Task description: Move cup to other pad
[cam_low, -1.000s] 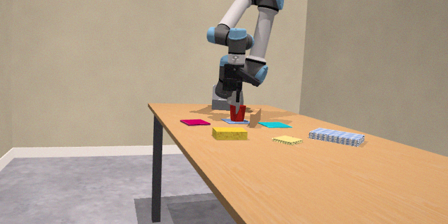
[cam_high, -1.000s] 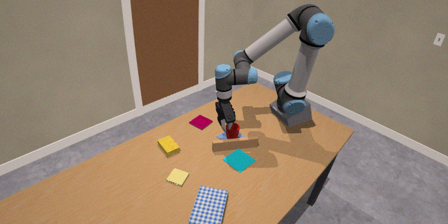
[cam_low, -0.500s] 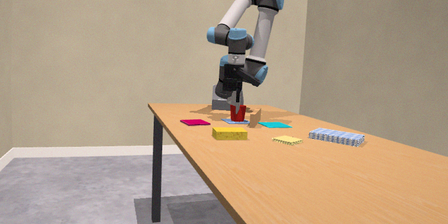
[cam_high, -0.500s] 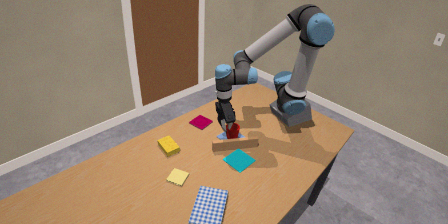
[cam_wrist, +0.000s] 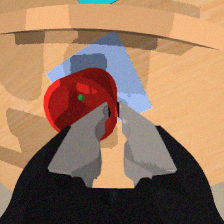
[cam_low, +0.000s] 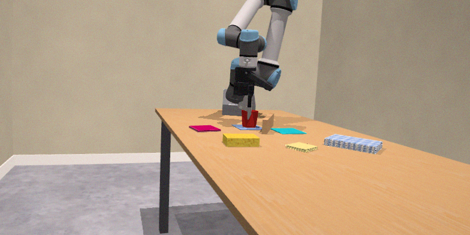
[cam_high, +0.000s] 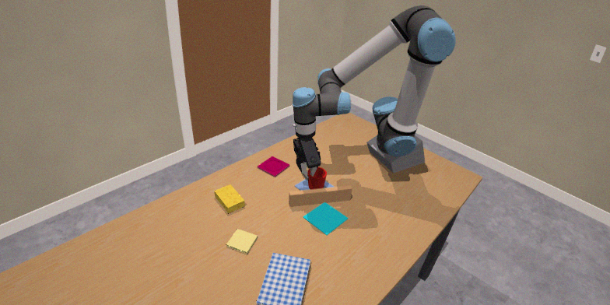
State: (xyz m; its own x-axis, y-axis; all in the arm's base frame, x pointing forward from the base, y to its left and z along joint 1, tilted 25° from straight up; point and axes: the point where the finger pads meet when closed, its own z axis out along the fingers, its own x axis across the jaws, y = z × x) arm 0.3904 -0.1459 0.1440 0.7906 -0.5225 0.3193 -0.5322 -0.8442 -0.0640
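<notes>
A red cup point(cam_high: 317, 179) point(cam_low: 249, 118) point(cam_wrist: 75, 102) stands upright on a light blue pad point(cam_high: 299, 184) point(cam_low: 238, 127) point(cam_wrist: 125, 65). A green marble point(cam_wrist: 80, 97) shows inside it in the wrist view. My gripper point(cam_high: 310, 171) point(cam_low: 249, 108) point(cam_wrist: 114, 103) comes down from above and is shut on the cup's rim wall, with one finger inside and one outside. A low wooden rail point(cam_high: 320, 194) point(cam_low: 268, 123) point(cam_wrist: 100, 20) lies just in front of the cup. A teal pad point(cam_high: 325, 217) point(cam_low: 288, 130) point(cam_wrist: 95, 1) lies flat on the far side of the rail.
A magenta pad point(cam_high: 273, 166) point(cam_low: 204, 128), a yellow sponge point(cam_high: 229, 198) point(cam_low: 240, 139), a pale yellow pad point(cam_high: 241, 240) point(cam_low: 301, 147) and a folded blue checked cloth point(cam_high: 285, 279) point(cam_low: 352, 143) lie on the wooden table. The arm's base point(cam_high: 395, 153) stands at the table's far end.
</notes>
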